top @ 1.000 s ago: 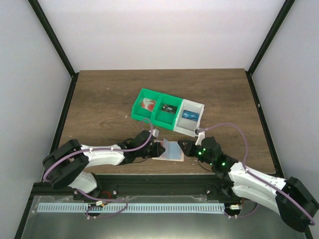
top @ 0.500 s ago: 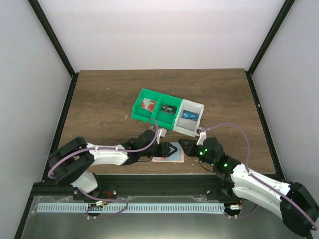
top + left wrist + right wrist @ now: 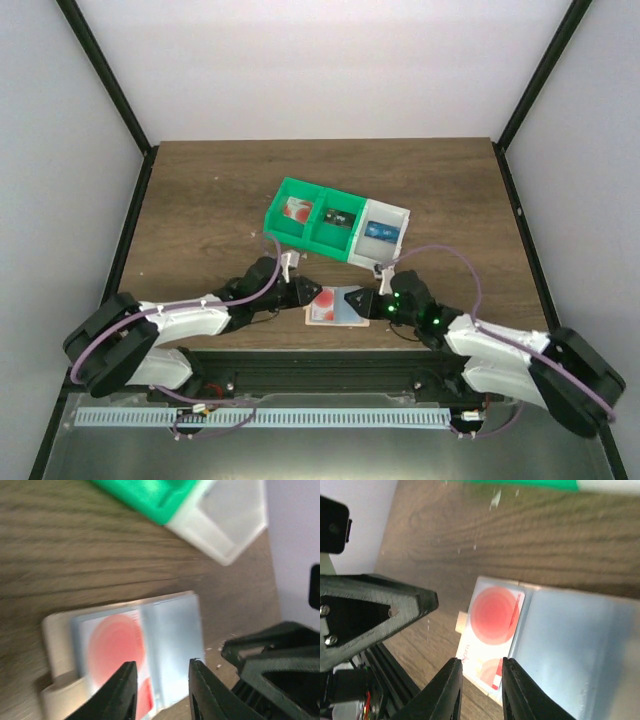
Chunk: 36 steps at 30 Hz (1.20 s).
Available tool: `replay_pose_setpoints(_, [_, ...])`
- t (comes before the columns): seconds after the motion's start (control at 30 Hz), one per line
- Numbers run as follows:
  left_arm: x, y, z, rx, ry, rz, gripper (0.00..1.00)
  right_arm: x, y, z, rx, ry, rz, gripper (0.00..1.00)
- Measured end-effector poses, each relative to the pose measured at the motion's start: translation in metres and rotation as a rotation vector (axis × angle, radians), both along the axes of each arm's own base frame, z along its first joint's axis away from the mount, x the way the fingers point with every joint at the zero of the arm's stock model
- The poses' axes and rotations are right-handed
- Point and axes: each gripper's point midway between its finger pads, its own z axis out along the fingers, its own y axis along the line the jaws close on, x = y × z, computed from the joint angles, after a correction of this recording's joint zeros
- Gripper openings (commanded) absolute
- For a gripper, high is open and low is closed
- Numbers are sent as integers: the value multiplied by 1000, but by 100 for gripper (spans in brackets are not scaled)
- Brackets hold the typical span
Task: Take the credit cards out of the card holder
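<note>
The card holder [image 3: 341, 308] lies opened flat on the worktop [image 3: 200, 200], near its front edge and just in front of the row of two green bins [image 3: 310, 220] and one white bin [image 3: 382, 232]. Its inner panels are pale blue with a tan-pink border showing along the left side. A white card with a big red disc [image 3: 325, 300] covers the left panel; the right panel shows bare blue.

The holder sits between the two arms. The left gripper [image 3: 300, 297] is just beside its left edge, the jaws a little apart and holding nothing. The right gripper [image 3: 372, 300] is over its right panel, the jaws likewise apart and empty. Neither touches the holder.
</note>
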Motion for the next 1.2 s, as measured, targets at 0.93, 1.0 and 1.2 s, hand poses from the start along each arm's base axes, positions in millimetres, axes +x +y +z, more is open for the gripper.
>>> replay_pose_setpoints(0.93, [-13,35,-68,228,81,-13,14,-4,42,-60,-160,198,101,30])
replay_pose_setpoints(1.0, [-12,39,-66,245,77,0,14,-3,43,-61,-157,200,98,30])
replay_pose_setpoints(1.2, [-9,62,-63,341,71,70,16,-1,46,-61,-145,197,95,30])
